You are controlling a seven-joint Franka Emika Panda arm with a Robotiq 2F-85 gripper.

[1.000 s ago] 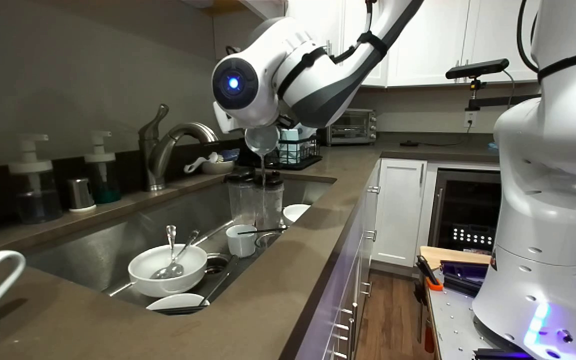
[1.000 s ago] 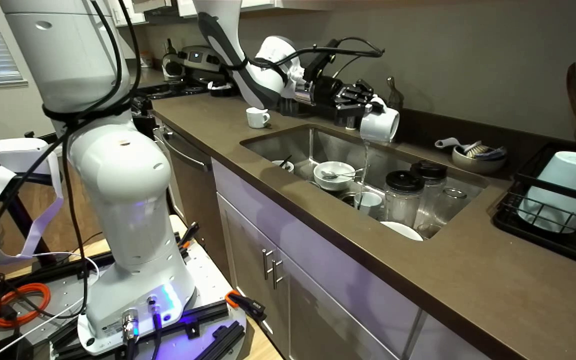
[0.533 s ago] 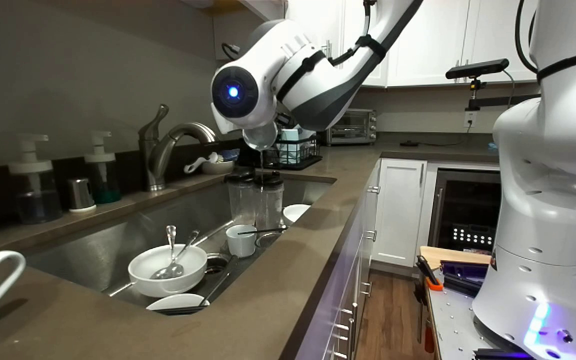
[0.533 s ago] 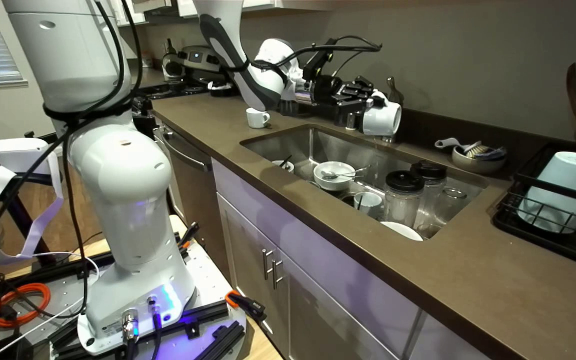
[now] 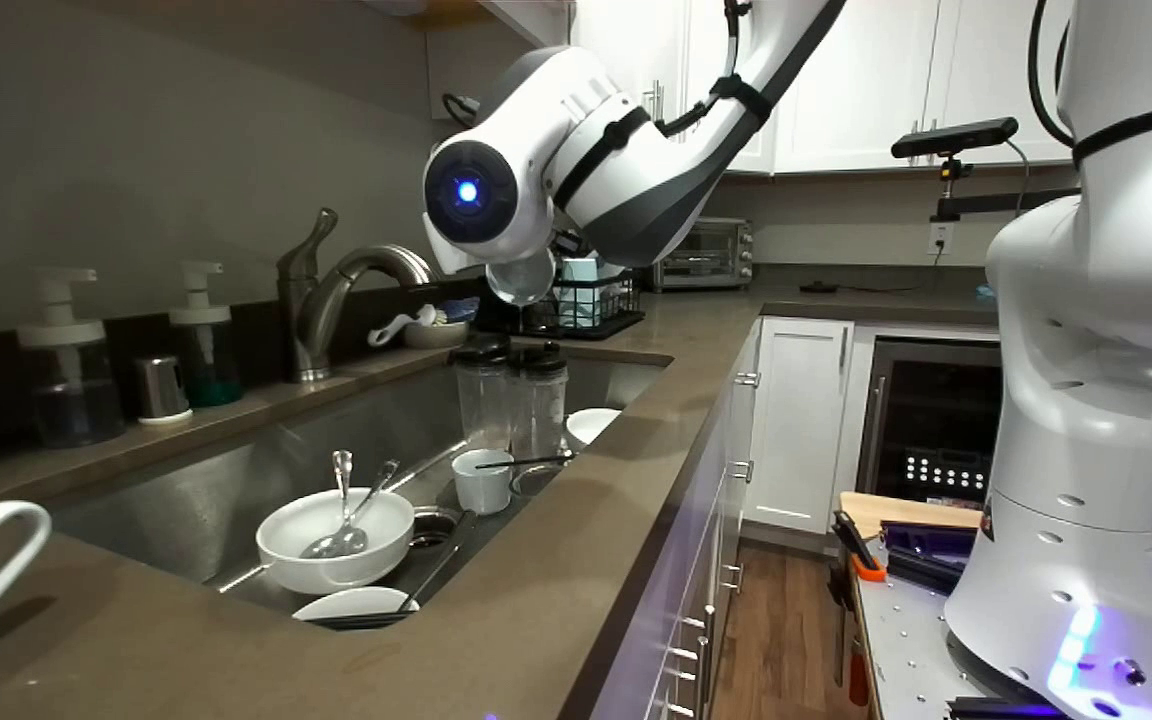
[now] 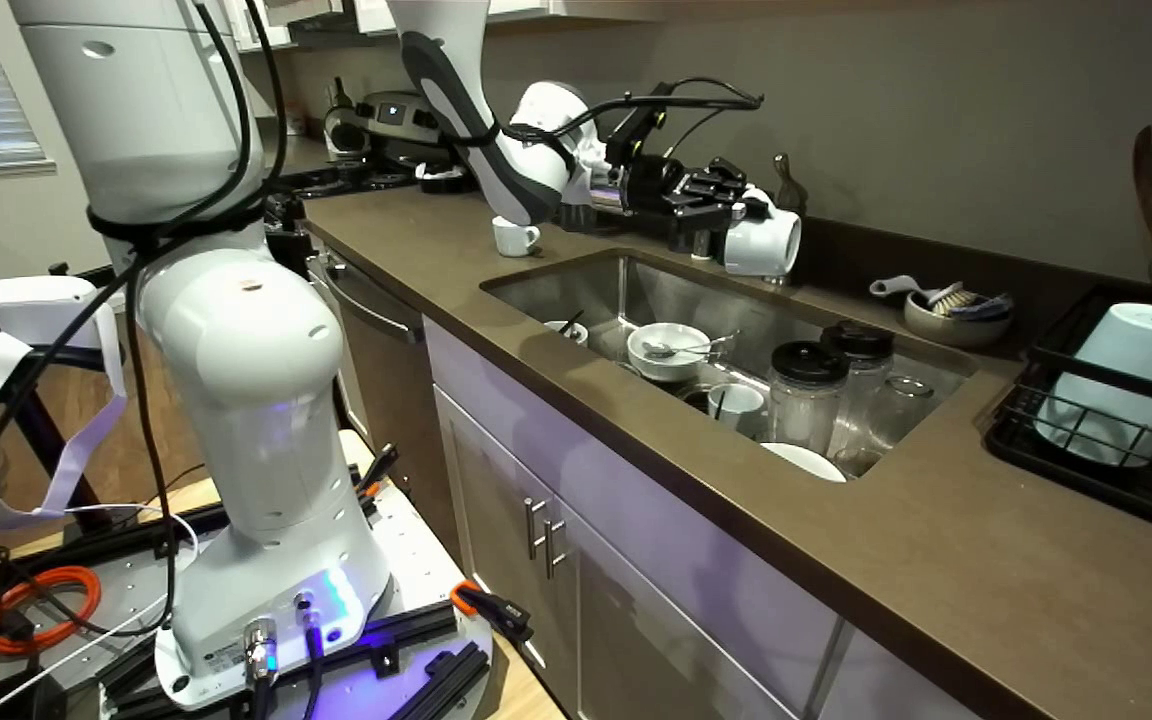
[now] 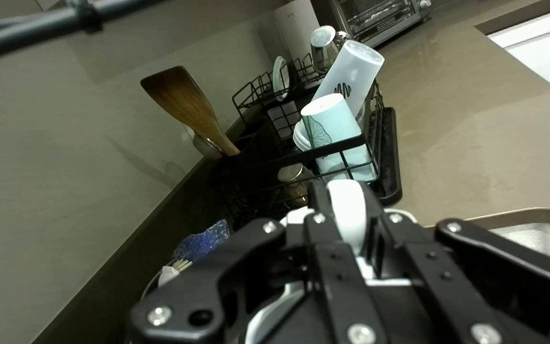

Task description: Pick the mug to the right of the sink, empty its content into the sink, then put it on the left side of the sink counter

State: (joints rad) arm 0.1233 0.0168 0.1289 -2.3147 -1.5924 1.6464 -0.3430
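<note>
Brown, smooth stone for the bench (image 5: 506, 600), long, turning a corner toward white cupboards (image 5: 801, 430) in an exterior view. Next the white arm (image 6: 236, 330), planted in front of the bench, lit blue low on the base, bent at the top and reaching out over the sink (image 5: 186, 500). Brushed steel for that sink, wide and rectangular, let down into the bench. Just past one end, a black wire rack (image 7: 390, 157), resting on the bench and holding, among other things, a pale blue tumbler (image 7: 337, 122). Along the back of the sink, a metal tap (image 5: 312, 345) with a curved spout. Inside the sink, two clear jars (image 6: 804, 405), upright beneath black lids, close together. Also in there, a white bowl (image 5: 336, 570). Then the black pincer (image 7: 347, 200), drawn in on the white mug (image 6: 764, 245) and pinching it by the handle. As for the mug, held aloft above the sink in both exterior views, tipped over onto its side. On the bench, off the end of the sink away from the rack, a white cup (image 6: 513, 237), upright. In the sink, near the jars, another cup (image 5: 483, 485), likewise white and upright. Last, shiny spoons (image 5: 341, 543), lying in the bowl with handles up past the rim.
</note>
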